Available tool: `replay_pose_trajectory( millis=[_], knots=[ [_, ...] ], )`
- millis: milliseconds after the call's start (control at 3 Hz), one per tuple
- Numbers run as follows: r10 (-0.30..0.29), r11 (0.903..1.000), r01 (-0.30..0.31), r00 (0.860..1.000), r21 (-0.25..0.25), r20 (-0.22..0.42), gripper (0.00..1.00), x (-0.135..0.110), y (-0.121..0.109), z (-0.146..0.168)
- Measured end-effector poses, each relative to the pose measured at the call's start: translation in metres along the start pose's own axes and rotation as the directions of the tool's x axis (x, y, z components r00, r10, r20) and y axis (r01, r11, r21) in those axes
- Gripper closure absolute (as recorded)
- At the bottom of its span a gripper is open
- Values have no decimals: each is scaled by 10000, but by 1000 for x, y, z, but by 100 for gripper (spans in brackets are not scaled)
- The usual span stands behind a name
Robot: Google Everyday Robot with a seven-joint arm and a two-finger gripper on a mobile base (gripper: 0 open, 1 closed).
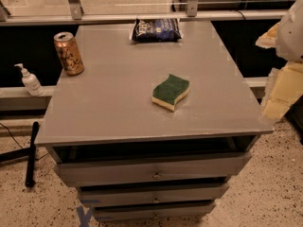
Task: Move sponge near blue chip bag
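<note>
Here we are, looking down on the grey cabinet (109, 112), and right there on its top sits the sponge (171, 91), green scouring side up, with pale yellow foam showing along its near edge. It lies flat, a little right of the middle of the surface, touching nothing. Up at the far edge we pick out the blue chip bag (155, 30), lying flat with its white lettering on show, just short of the back rim. Sponge and bag are well apart, with a wide stretch of bare grey top between them.

Over by the far left corner a gold-orange can (68, 53) stands upright, well apart from both. Off to the right, beyond the cabinet's right edge, we see the gripper (280, 94), a pale yellowish shape beside the tabletop, with a white part of the arm (292, 27) above it. It is off the surface and clear of the sponge; it is fully open.

Below the top, three drawers (154, 171) are stacked. On the ledge to the left stands a white pump bottle (30, 81). Down on the speckled floor we spot a black rod-like object (31, 152) and a blue tape mark (84, 216).
</note>
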State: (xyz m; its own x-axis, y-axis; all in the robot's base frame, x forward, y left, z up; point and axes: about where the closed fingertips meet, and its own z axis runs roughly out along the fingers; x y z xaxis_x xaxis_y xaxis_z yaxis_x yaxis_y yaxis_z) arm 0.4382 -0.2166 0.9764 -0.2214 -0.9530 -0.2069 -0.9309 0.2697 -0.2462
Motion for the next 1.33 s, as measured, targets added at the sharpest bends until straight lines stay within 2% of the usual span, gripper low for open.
replay_pose_trajectory(
  millis=[333,667,1000,1333],
  knots=[
    [0,10000,0,10000,2,1,0,0,0,0],
    [5,10000,3,9968,-94,793,0,-15,-6,21],
    [163,9986,-44,9746,-535,2234,0,-50,-23,68],
    [411,9941,-39,9390,-1088,3415,0,-85,-38,109]
  ],
)
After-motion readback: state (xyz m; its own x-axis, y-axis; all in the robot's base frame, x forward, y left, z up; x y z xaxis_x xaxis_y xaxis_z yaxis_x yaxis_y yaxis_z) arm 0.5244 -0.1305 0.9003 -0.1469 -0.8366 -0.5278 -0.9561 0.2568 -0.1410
